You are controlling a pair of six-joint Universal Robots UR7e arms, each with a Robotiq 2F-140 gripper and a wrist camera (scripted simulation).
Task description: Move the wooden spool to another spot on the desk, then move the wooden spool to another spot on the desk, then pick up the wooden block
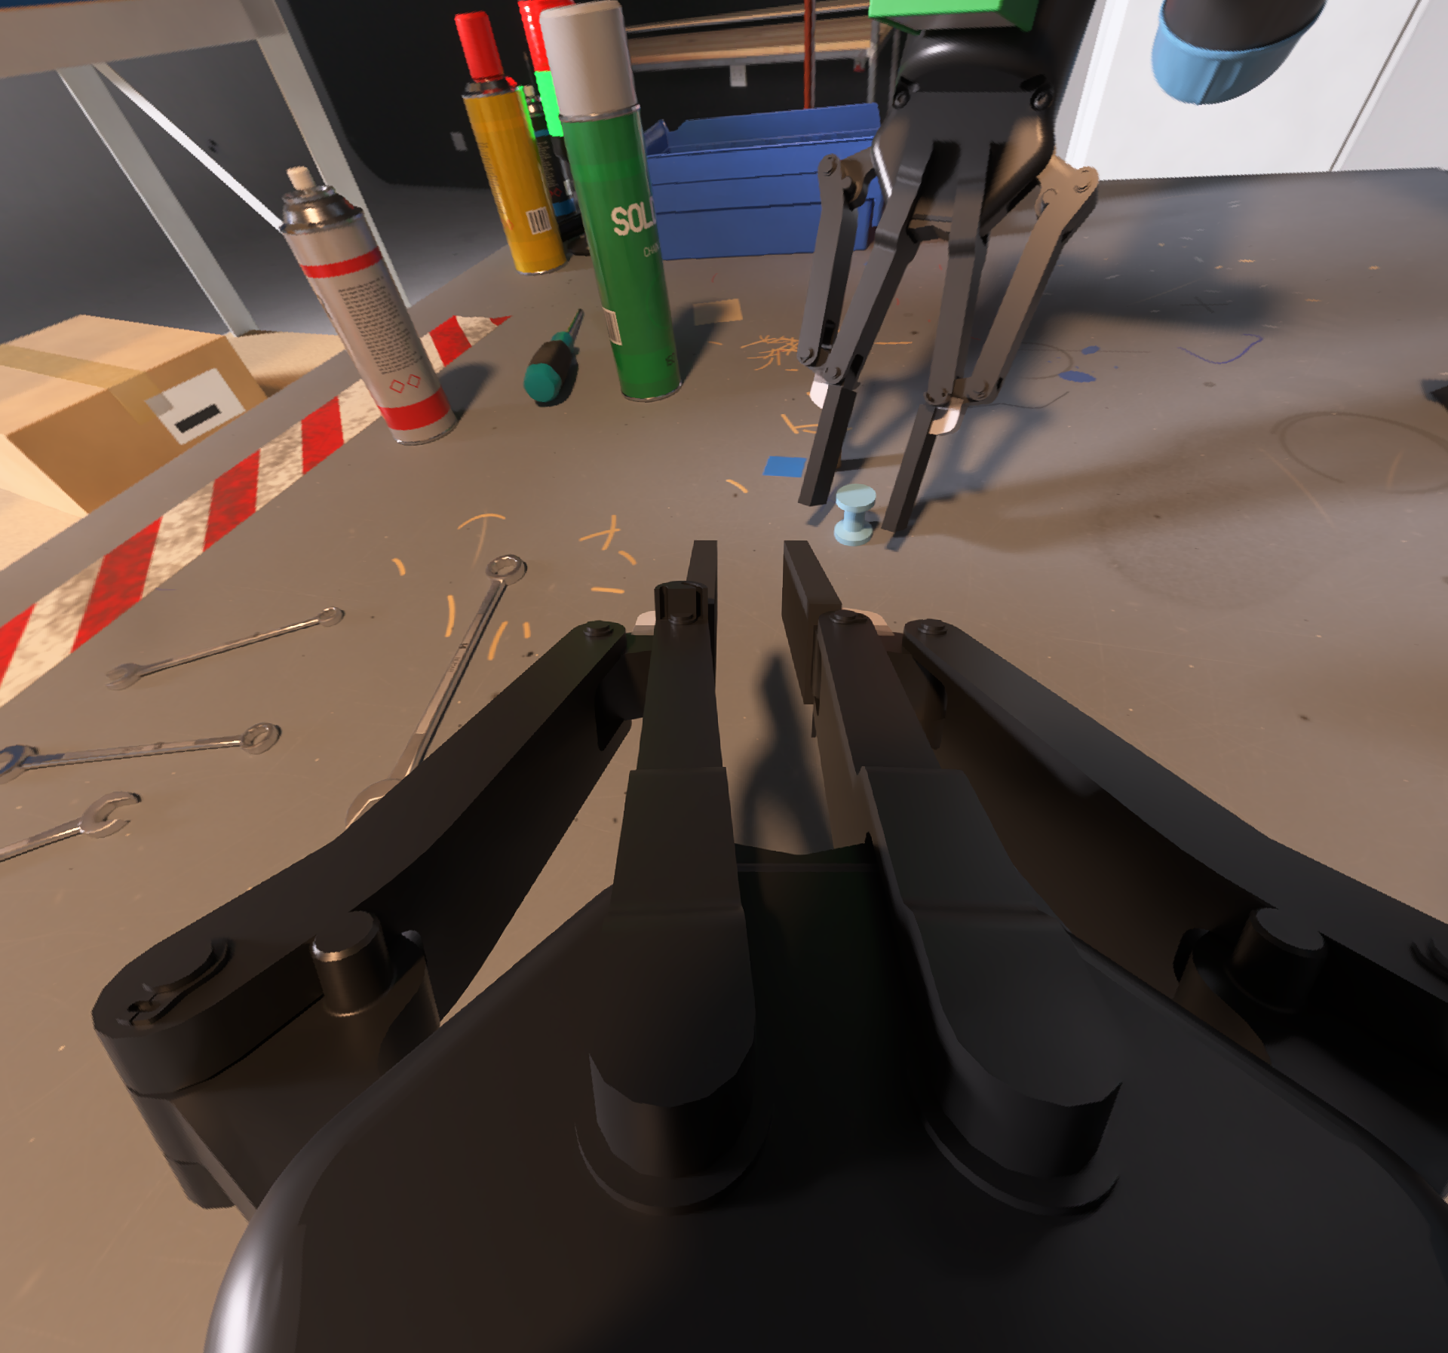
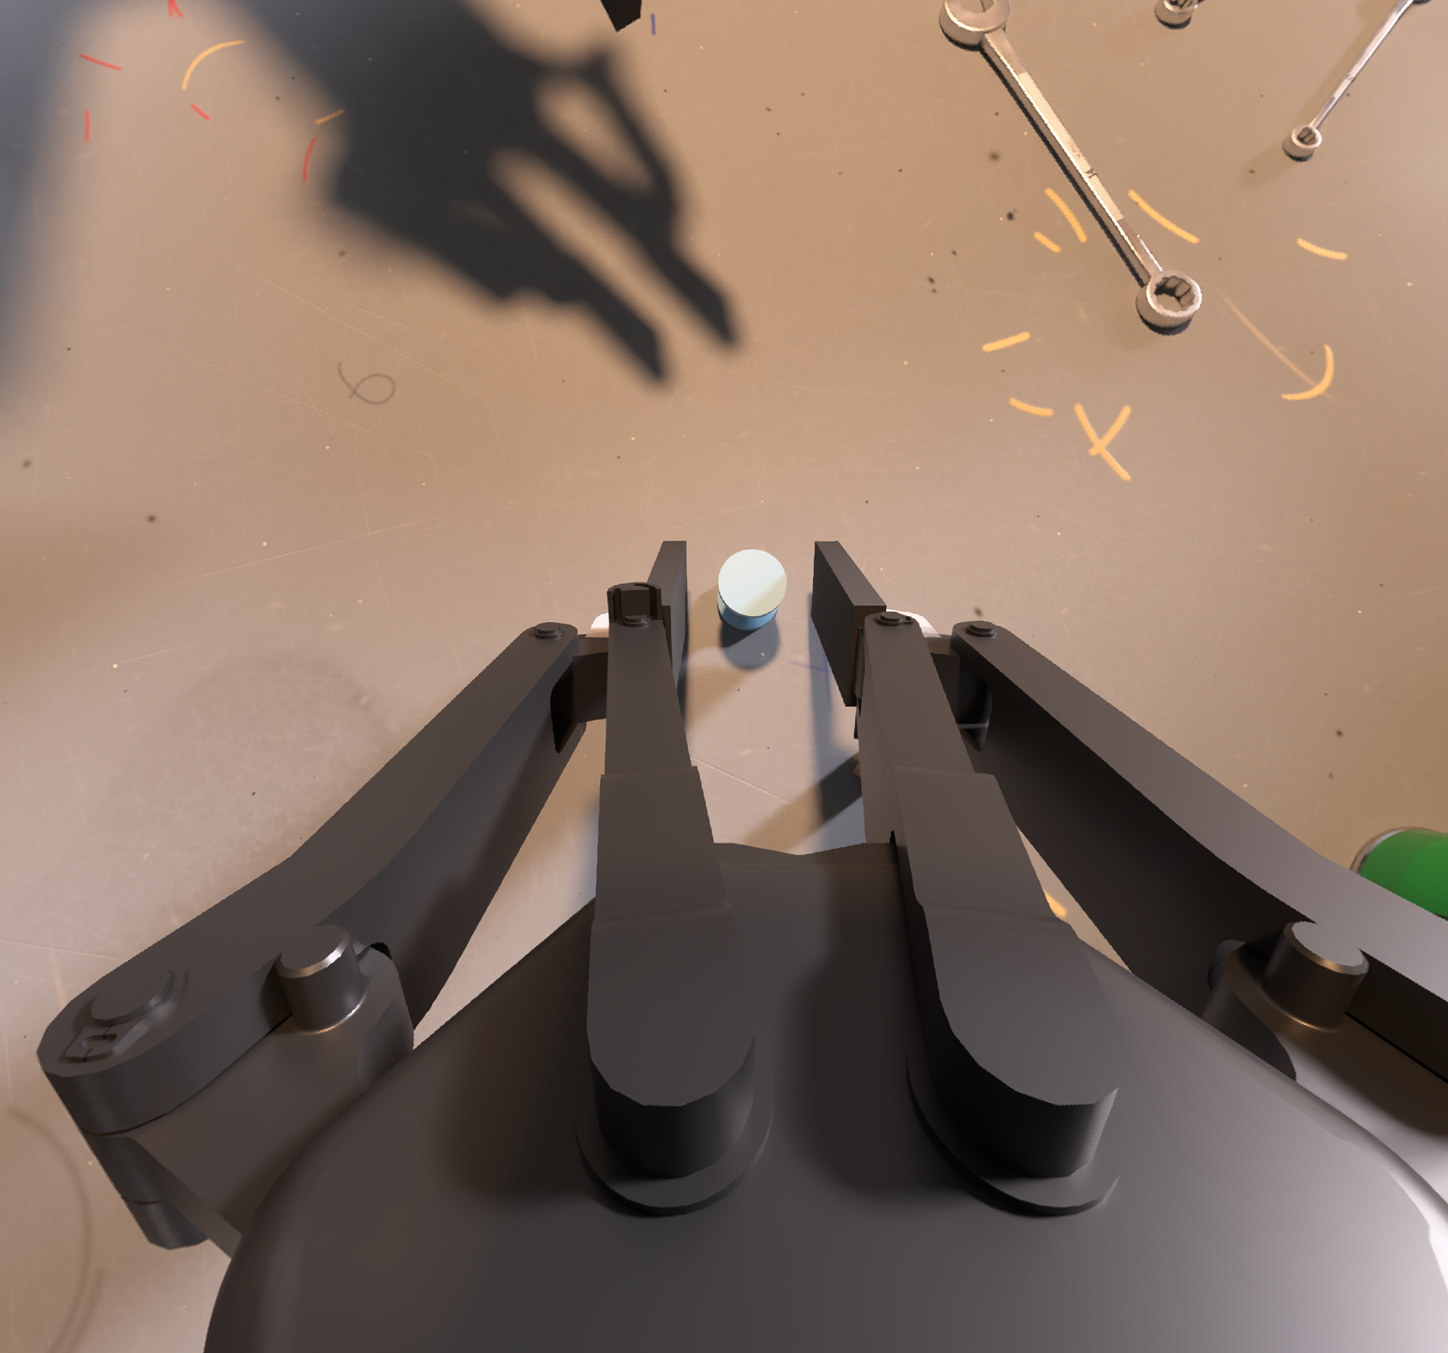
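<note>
The desk (image 1: 1097,610) was a wide grey-brown surface with chalk marks and scratches, and behind it stood a metal shelf frame and a dark wall. Taking the wooden spool (image 1: 854,514) as the landmark, a blue bin (image 1: 752,179) stood far behind it, and a group of spray cans, with the green spray can (image 1: 619,218) in front, rose behind it and to the left. A cardboard box (image 1: 117,406) lay far to the left, below the desk edge. Several wrenches (image 1: 447,681) lay on the desk to the left of the spool and nearer to the camera, and a small screwdriver (image 1: 552,367) lay beside the green can.

The right claw (image 2: 751,571) stood directly over the spool, released, with one finger on each side of it and a clear gap on both sides. The spool, pale blue, stood upright on the desk. The left claw (image 1: 750,559) hung just in front of the spool, empty, its fingers apart by a narrow gap.

I judged that a spool move was in hand, but which of the two I could not tell. The wooden block was not visible in either view, so that last step was not yet done.
</note>
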